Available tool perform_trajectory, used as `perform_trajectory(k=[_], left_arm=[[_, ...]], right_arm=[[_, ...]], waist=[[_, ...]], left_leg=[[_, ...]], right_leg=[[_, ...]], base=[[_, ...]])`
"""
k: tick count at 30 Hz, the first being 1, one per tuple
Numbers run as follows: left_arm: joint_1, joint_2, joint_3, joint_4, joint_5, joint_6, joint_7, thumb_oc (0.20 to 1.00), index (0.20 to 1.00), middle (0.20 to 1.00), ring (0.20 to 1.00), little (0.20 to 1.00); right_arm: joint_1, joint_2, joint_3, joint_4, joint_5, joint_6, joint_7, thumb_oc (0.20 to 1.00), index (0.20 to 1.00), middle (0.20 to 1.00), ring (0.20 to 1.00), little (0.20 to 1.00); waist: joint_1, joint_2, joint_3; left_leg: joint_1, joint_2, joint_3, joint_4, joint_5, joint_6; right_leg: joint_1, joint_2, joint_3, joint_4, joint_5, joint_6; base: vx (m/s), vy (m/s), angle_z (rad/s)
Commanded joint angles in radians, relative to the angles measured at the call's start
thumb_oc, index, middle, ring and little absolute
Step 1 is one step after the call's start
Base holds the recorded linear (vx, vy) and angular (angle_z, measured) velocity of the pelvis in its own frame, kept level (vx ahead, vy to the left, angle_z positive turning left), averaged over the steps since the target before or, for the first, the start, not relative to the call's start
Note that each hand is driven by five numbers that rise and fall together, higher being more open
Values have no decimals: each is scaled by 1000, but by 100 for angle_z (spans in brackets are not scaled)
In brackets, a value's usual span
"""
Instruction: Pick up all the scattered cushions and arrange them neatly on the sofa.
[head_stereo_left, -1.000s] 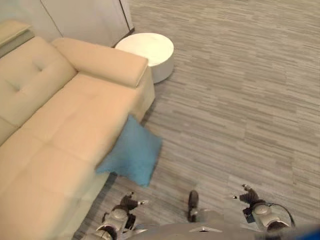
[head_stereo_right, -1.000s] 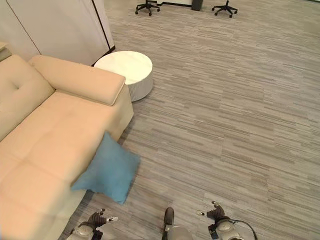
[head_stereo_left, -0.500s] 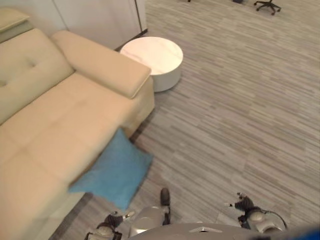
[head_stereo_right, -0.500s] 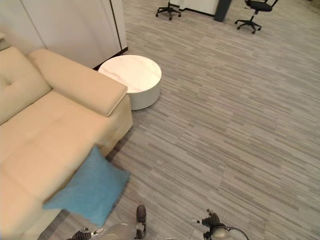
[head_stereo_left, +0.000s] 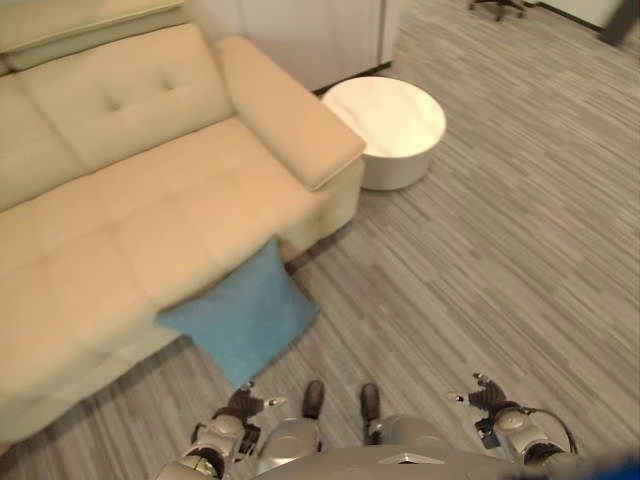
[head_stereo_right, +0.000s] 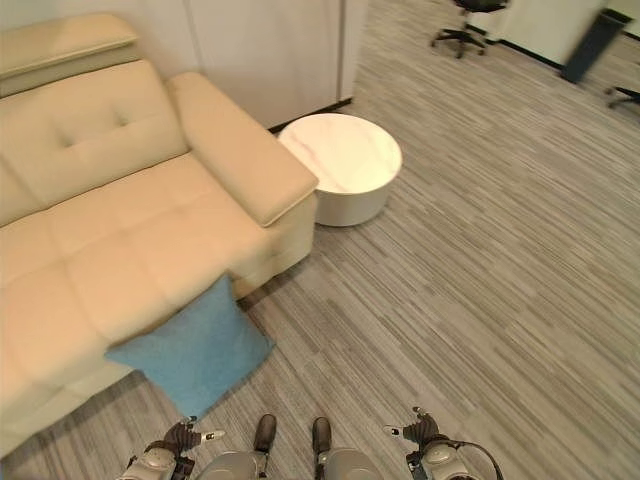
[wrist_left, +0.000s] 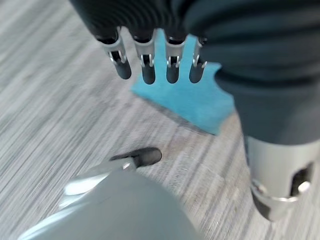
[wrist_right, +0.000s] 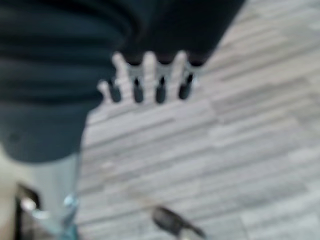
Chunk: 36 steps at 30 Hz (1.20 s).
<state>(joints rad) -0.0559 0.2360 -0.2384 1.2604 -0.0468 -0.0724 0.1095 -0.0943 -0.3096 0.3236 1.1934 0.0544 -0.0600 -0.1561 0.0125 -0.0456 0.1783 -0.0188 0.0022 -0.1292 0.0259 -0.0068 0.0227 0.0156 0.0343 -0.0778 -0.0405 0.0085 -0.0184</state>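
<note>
A blue cushion (head_stereo_left: 245, 312) leans against the front of the cream sofa (head_stereo_left: 120, 200), one corner on the floor and its upper edge against the seat. The same cushion (wrist_left: 195, 97) shows beyond my left hand's fingers (wrist_left: 145, 67), which hang straight and hold nothing. My left hand (head_stereo_left: 240, 408) hangs low at about thigh height, just short of the cushion's bottom corner. My right hand (head_stereo_left: 490, 400) hangs low at the right over bare floor, its fingers (wrist_right: 150, 82) straight and holding nothing.
A round white side table (head_stereo_left: 387, 128) stands on the floor past the sofa's armrest (head_stereo_left: 290, 120). A white cabinet wall (head_stereo_right: 270, 50) rises behind it. Office chairs (head_stereo_right: 465, 20) stand far off at the back. Grey striped floor spreads to the right.
The camera has swung, so the sofa now shows more fully and the table sits further right. Both hands stay low and hold nothing. The cushion has not moved against the sofa.
</note>
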Motion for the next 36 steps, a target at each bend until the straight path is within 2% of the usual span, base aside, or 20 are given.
perform_trajectory(k=[1, 3, 4, 6, 7, 9, 12, 15, 19, 21, 22, 23, 24, 25, 26, 29, 30, 32, 33, 36], left_arm=[[-67, 5, -38, 19, 17, -15, 0, 1000, 1000, 1000, 1000, 1000], [-73, 0, -42, 19, 14, -13, 6, 1000, 1000, 1000, 1000, 1000], [-80, -6, -49, 14, 20, -12, 9, 1000, 1000, 1000, 1000, 1000], [-80, -6, -49, 14, 20, -12, 9, 1000, 1000, 1000, 1000, 1000], [-80, -5, -53, 7, 28, -9, 7, 1000, 1000, 1000, 1000, 1000], [-76, -3, -54, 4, 31, -9, 4, 1000, 1000, 1000, 1000, 1000], [-60, 5, -50, 1, 39, -5, -3, 1000, 1000, 1000, 1000, 1000], [-53, 11, -43, 3, 42, -4, -4, 1000, 1000, 1000, 1000, 1000], [-45, 26, -32, 5, 44, -4, -5, 1000, 1000, 1000, 1000, 1000], [-46, 35, -25, 1, 37, -4, -5, 1000, 1000, 1000, 1000, 1000], [-50, 45, -20, 0, 31, -3, -2, 1000, 1000, 1000, 1000, 1000], [-50, 45, -20, 0, 31, -3, -2, 1000, 1000, 1000, 1000, 1000], [-48, 49, -23, 4, 32, -7, -3, 1000, 1000, 1000, 1000, 1000], [-48, 49, -22, 4, 32, -7, -3, 1000, 1000, 1000, 1000, 1000], [-48, 50, -22, -1, 30, -10, -6, 1000, 1000, 1000, 1000, 1000], [-53, 49, -18, 4, 26, -11, -4, 1000, 1000, 1000, 1000, 1000], [-58, 48, -12, 10, 21, -12, -1, 1000, 1000, 1000, 1000, 1000], [-57, 48, -8, 14, 17, -16, -1, 1000, 1000, 1000, 1000, 1000], [-51, 45, 4, 24, 10, -16, -1, 1000, 1000, 1000, 1000, 1000], [-43, 38, 8, 31, -1, -16, -2, 1000, 1000, 1000, 1000, 1000]], right_arm=[[-9, -40, -12, -9, 17, -23, -6, 1000, 1000, 1000, 1000, 1000], [-11, -48, -18, -11, 21, -24, -9, 1000, 1000, 1000, 1000, 1000], [-4, -55, -27, -16, 26, -21, -10, 1000, 1000, 1000, 1000, 1000], [-4, -55, -27, -16, 26, -21, -10, 1000, 1000, 1000, 1000, 1000], [12, -55, -34, -10, 27, -16, -11, 1000, 1000, 1000, 1000, 1000], [20, -53, -43, -1, 28, -13, -12, 1000, 1000, 1000, 1000, 1000], [24, -37, -39, 12, 16, -7, -8, 1000, 1000, 1000, 1000, 1000], [23, -29, -35, 13, 9, -6, -5, 1000, 1000, 1000, 1000, 1000], [14, -12, -20, 3, -6, -4, 7, 1000, 1000, 1000, 1000, 1000], [0, -6, -14, -1, -10, -3, 13, 1000, 1000, 1000, 1000, 1000], [-11, -3, -10, -7, -10, -2, 14, 1000, 1000, 1000, 1000, 1000], [-11, -3, -10, -7, -10, -2, 14, 1000, 1000, 1000, 1000, 1000], [-18, -4, -5, -10, -9, -7, 13, 1000, 1000, 1000, 1000, 1000], [-19, -4, -6, -10, -9, -7, 13, 1000, 1000, 1000, 1000, 1000], [-18, -7, -2, -9, -4, -5, 12, 1000, 1000, 1000, 1000, 1000], [-24, -9, 4, -12, -6, -5, 11, 1000, 1000, 1000, 1000, 1000], [-27, -10, 4, -15, -12, -1, 15, 1000, 1000, 1000, 1000, 1000], [-21, -13, 4, -13, -11, -2, 15, 1000, 1000, 1000, 1000, 1000], [-6, -15, -3, 3, -13, 2, 16, 1000, 1000, 1000, 1000, 1000], [11, -21, -12, 20, -6, 1, 18, 1000, 1000, 1000, 1000, 1000]], waist=[[7, -45, -4], [-1, -43, 6], [-25, -43, 5], [-25, -43, 5], [-45, -37, 0], [-57, -30, -14], [-48, -33, -26], [-37, -39, -28], [-10, -50, -26], [0, -45, -18], [-1, -32, -10], [-1, -32, -11], [-17, -20, -5], [-17, -19, -8], [-24, -20, -3], [-26, -22, 6], [-43, -23, 12], [-48, -27, 14], [-45, -35, 2], [-51, -36, -12]], left_leg=[[36, -61, -17, 25, -55, -43], [3, -32, 33, 34, -47, -52], [-21, 34, 196, 35, -28, -63], [-22, 34, 196, 36, -29, -63], [-15, 90, 335, 25, -14, -76], [0, 112, 395, -2, -3, -90], [13, 108, 397, -9, -5, -87], [17, 99, 389, -3, -17, -79], [21, 67, 363, 11, -55, -50], [23, 48, 349, 7, -65, -30], [27, 40, 334, -2, -67, -17], [27, 39, 334, -2, -67, -17], [58, 27, 311, -21, -71, -11], [55, 28, 311, -21, -70, -12], [78, 12, 287, -35, -73, -10], [102, 6, 274, -53, -77, -15], [120, 5, 250, -57, -86, -20], [125, 1, 232, -50, -94, -21], [137, 4, 220, -47, -106, -29], [139, 20, 203, -38, -110, -49]], right_leg=[[-40, -60, 31, 56, -52, 101], [-19, -75, -38, 46, -74, 95], [-5, -100, -106, 33, -79, 99], [-6, -100, -106, 32, -79, 99], [17, -112, -182, 21, -85, 101], [29, -121, -226, 19, -88, 104], [60, -136, -257, 27, -90, 110], [73, -146, -253, 35, -94, 115], [69, -176, -232, 92, -92, 130], [38, -199, -215, 167, -76, 151], [-29, -199, -177, 275, -65, 160], [-31, -199, -176, 277, -66, 160], [-86, -153, -115, 313, -81, 147], [-88, -151, -114, 311, -78, 147], [-106, -120, -79, 246, -72, 139], [-121, -129, -100, 160, -35, 141], [-162, -125, -61, 123, -13, 156], [-152, -121, -34, 107, -12, 153], [-129, -116, -26, 95, -14, 140], [-108, -107, -32, 92, -25, 124]], base=[[-24, -116, 79], [-57, -56, 76], [-62, 0, 127], [-11, 9, 174], [42, 21, 114], [95, 58, 120], [169, 116, 97], [124, 131, 43], [108, 191, 16], [66, 190, 13], [68, 196, -2], [150, 208, -7], [108, 97, -7], [239, 108, -7], [131, 10, 9], [210, -67, 28], [143, -57, 24], [192, -104, 27], [189, -129, 26], [185, -172, 29]])
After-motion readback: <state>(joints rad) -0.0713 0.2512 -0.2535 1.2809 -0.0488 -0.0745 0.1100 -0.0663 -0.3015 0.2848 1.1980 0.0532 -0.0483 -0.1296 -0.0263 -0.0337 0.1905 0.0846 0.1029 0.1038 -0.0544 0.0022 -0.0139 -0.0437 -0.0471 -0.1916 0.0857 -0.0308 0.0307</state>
